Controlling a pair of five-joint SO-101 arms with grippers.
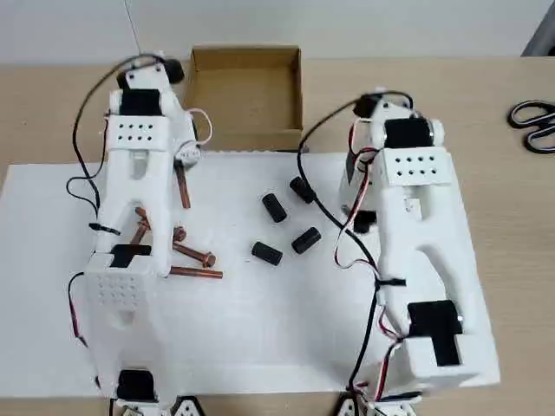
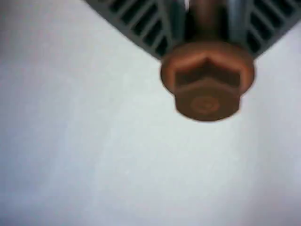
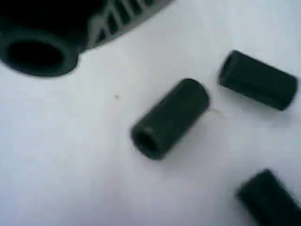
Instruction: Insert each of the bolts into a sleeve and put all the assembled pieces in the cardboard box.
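Observation:
My left gripper [image 1: 184,169] is shut on a copper bolt [image 1: 183,187] just in front of the cardboard box [image 1: 247,95]. In the left wrist view the bolt's hex head [image 2: 207,82] sticks out between the ribbed fingers [image 2: 136,19] over the white sheet. Several more bolts [image 1: 195,255] lie beside the left arm. My right gripper [image 1: 362,217] is shut on a black sleeve [image 1: 365,223]; its open end [image 3: 37,52] shows in the right wrist view. Several loose sleeves [image 1: 274,208] lie mid-sheet, and three of them [image 3: 169,117] lie close to the right gripper.
A white sheet [image 1: 260,338] covers the table between the arms. Black scissors [image 1: 533,121] lie at the far right on the bare wood. Wires hang from both arms over the sheet.

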